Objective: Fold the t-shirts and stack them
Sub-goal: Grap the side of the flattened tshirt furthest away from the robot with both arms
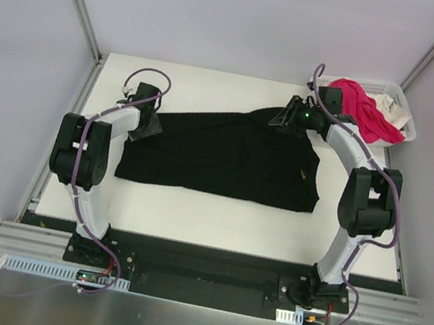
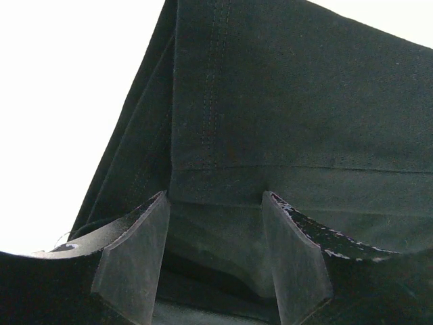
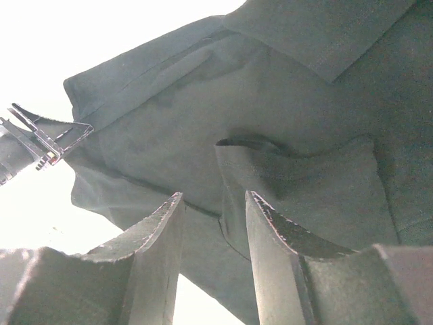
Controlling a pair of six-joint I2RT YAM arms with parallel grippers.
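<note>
Left claw: mine, spread, hem lying in the gap, near table's left edge.
Shirt: black, spread mid-table.
Right claw: mine, spread at its far right corner.
Risk: one-layer or uneven pinches; cloth slips, bunches.

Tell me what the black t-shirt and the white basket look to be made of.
Black t-shirt: soft matte cloth, possibly cotton; it drapes and wrinkles, with stitched hems. White basket: seemingly rigid plastic, smooth; open lattice walls.
</note>
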